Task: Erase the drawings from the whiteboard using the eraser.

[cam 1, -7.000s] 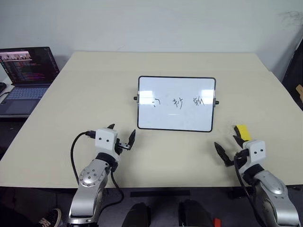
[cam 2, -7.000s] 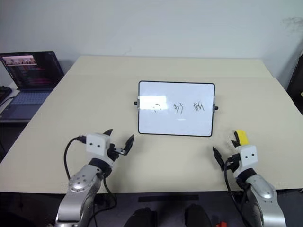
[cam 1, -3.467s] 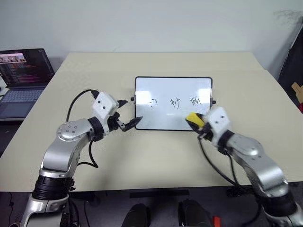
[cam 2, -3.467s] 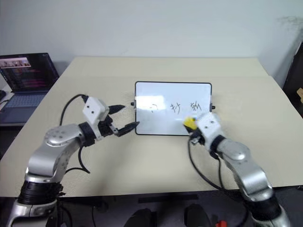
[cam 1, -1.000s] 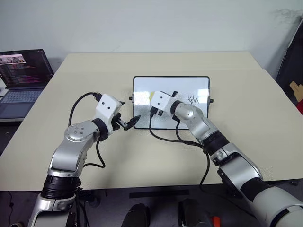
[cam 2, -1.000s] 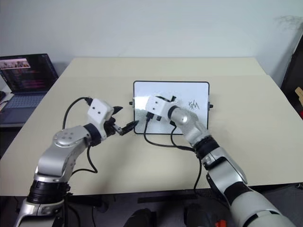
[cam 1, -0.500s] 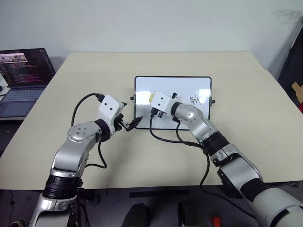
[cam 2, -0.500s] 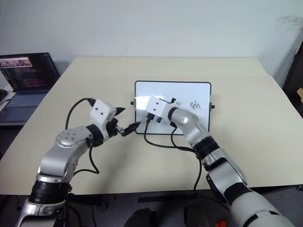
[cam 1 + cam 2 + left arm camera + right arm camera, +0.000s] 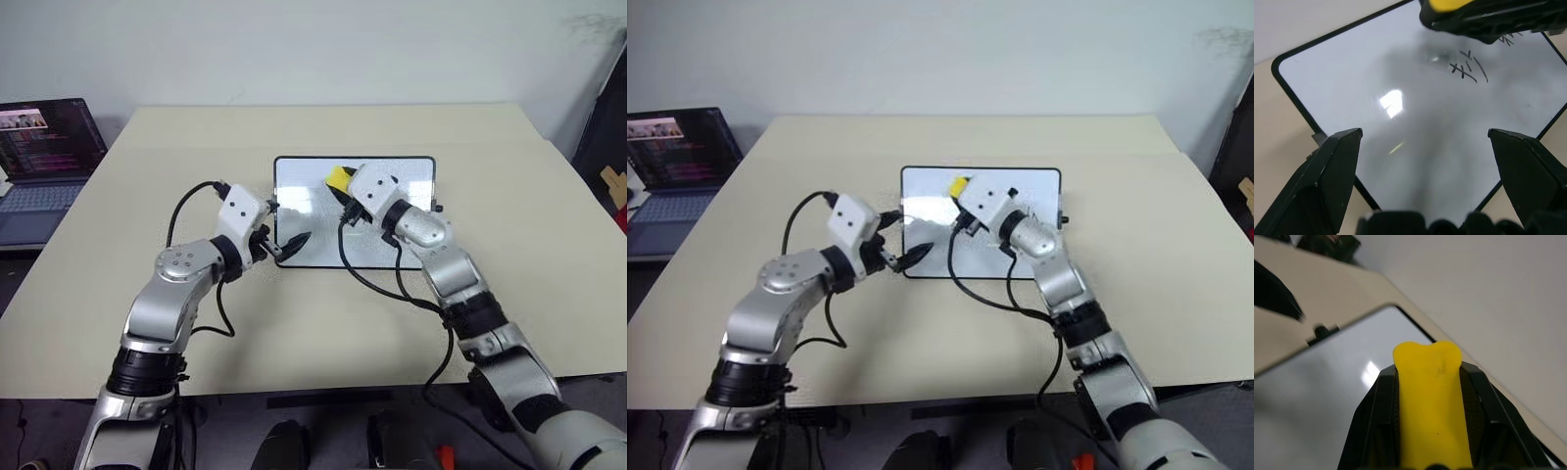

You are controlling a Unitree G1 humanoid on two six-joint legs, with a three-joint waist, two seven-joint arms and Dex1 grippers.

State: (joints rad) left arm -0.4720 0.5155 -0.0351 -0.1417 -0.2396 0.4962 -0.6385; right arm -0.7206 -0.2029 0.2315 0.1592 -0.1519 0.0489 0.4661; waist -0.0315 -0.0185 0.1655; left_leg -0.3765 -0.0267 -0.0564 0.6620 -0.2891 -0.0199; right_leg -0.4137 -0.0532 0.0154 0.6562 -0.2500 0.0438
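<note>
Left eye view: right hand (image 9: 338,183) pinching eraser (image 9: 338,177) over upper middle of whiteboard (image 9: 313,196); left hand (image 9: 287,235) wide.

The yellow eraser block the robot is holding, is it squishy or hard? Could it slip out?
The small yellow eraser block probably gives a little: its end bulges past the right gripper's black fingers, which pinch its sides. It looks light, carried above the glossy white whiteboard. With both sides clamped, slipping seems unlikely.

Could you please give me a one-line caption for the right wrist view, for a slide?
Right hand shut on the yellow eraser, above the whiteboard.
</note>
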